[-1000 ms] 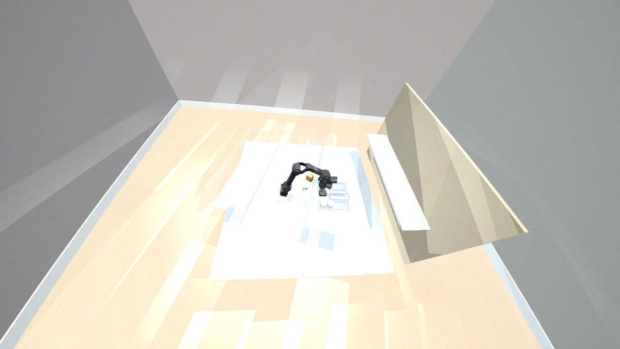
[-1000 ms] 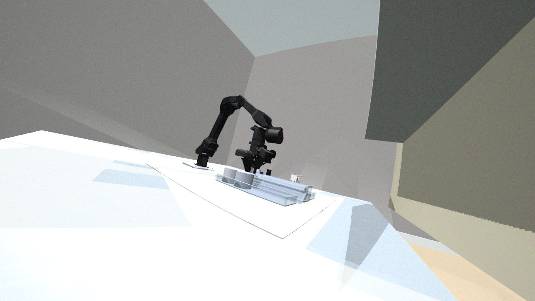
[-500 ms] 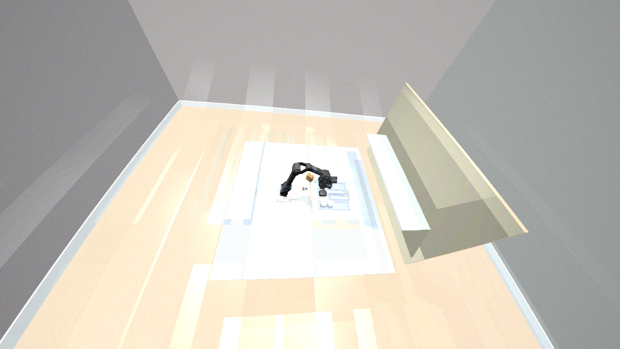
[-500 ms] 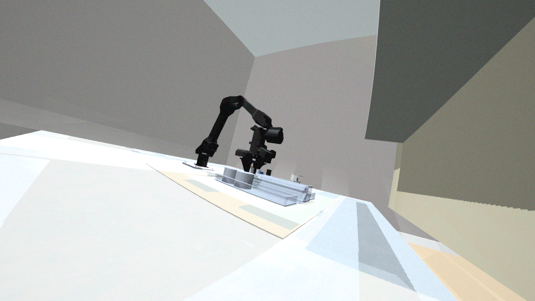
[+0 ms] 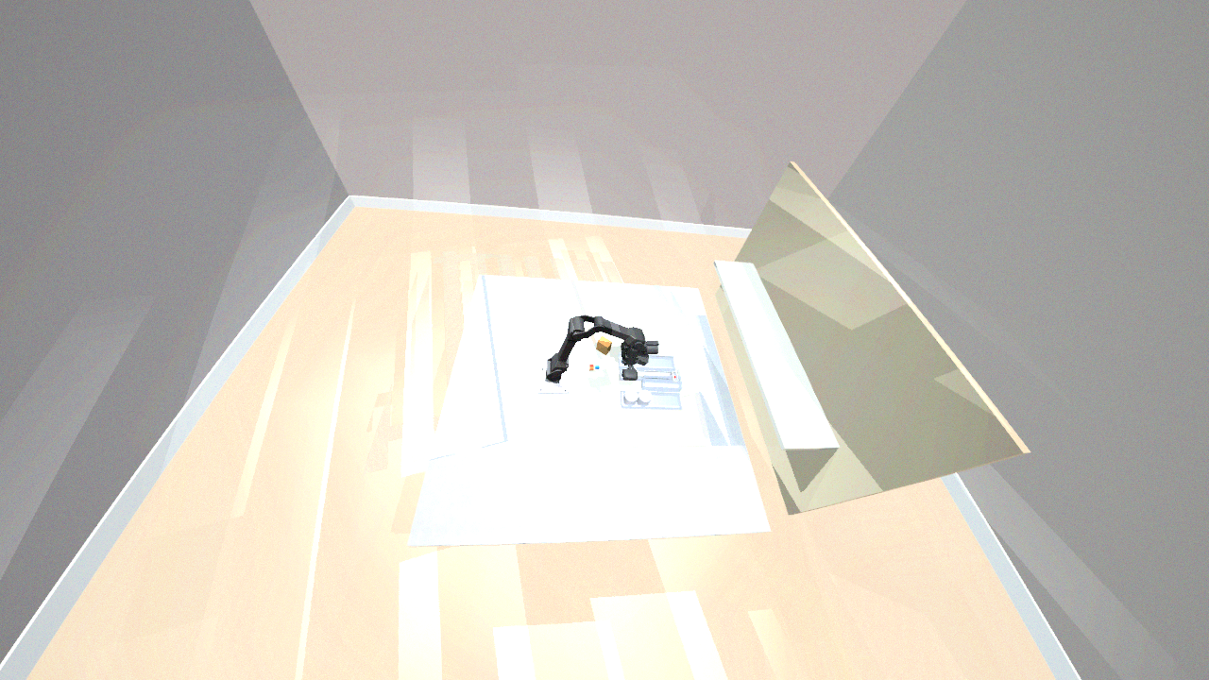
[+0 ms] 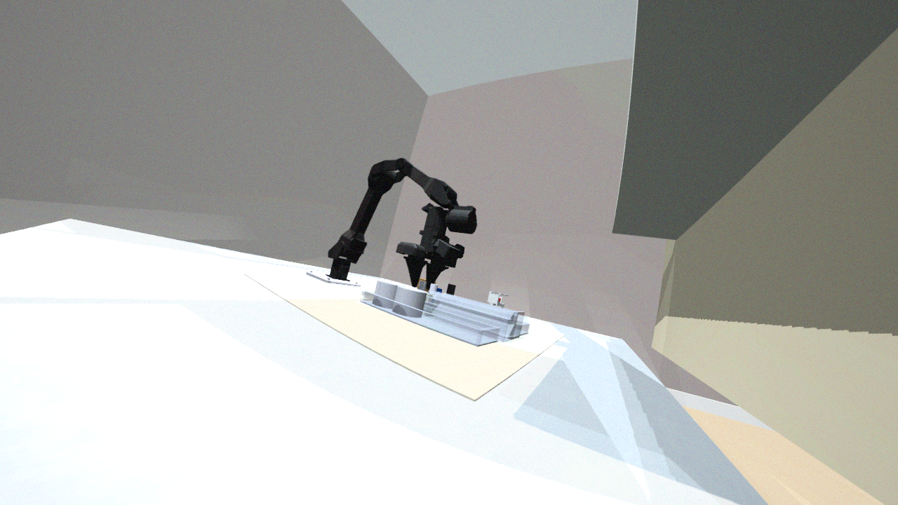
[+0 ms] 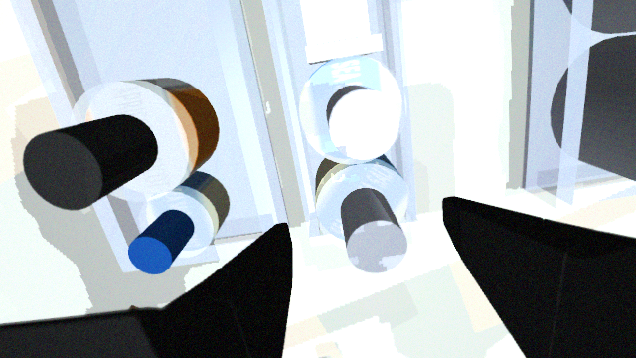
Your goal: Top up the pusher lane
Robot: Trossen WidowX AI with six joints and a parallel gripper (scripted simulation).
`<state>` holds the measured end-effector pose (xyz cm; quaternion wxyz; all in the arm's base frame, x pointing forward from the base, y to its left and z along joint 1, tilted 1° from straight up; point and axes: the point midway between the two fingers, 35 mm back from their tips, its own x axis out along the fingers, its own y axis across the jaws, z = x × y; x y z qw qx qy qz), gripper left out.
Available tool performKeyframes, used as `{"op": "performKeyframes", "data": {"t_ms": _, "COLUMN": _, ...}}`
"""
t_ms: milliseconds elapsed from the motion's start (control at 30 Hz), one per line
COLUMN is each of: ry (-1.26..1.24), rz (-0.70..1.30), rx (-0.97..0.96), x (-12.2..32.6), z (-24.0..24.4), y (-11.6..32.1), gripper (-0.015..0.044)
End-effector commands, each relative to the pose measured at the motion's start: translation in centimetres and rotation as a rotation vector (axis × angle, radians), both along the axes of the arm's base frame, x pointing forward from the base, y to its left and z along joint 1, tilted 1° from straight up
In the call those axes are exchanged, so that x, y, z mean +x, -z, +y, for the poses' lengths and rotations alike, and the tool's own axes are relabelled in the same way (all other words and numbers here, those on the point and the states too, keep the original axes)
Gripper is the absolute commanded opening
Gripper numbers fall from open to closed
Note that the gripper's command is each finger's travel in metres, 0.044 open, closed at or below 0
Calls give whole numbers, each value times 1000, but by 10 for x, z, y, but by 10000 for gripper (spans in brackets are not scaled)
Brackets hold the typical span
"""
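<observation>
Black fingers of the hand (image 7: 365, 259) frame the bottom of the wrist view, spread apart and gripping nothing; the front jar (image 7: 365, 209) stands free in the gap beyond them, touched by neither. That jar is clear with a grey cap, and it stands in the middle lane (image 7: 397, 129) at the lane's near end. Right behind it, touching it, is the rear jar (image 7: 350, 106), also clear, with a cap that looks washed out to white in the glare. A pale plate (image 7: 343, 42) crosses the lane just behind the rear jar; whether the two touch cannot be told. In the left lane (image 7: 234, 99) stand a wide jar (image 7: 149, 124) with an amber band and black cap, and in front of it a small jar (image 7: 186, 219) with a blue cap. On the far right another lane holds a dark round shape (image 7: 596, 99), only partly in view. From the exterior view the arm (image 6: 377, 200) reaches over from its base and points the hand (image 6: 426, 271) straight down above the rack (image 6: 471, 317) on the white counter (image 6: 188, 389). In the top view the rack and jars are too small to make out.
</observation>
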<state>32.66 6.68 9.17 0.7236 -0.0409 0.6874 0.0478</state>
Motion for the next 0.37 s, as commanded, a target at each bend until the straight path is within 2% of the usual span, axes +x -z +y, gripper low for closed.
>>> {"op": "performKeyframes", "data": {"t_ms": 0, "ry": 1, "rz": 1, "rx": -2, "x": -7, "z": -1, "y": -2, "gripper": 271}}
{"op": "performKeyframes", "data": {"t_ms": 333, "ry": 1, "rz": 4, "rx": -2, "x": -41, "z": -5, "y": -1, "gripper": 271}}
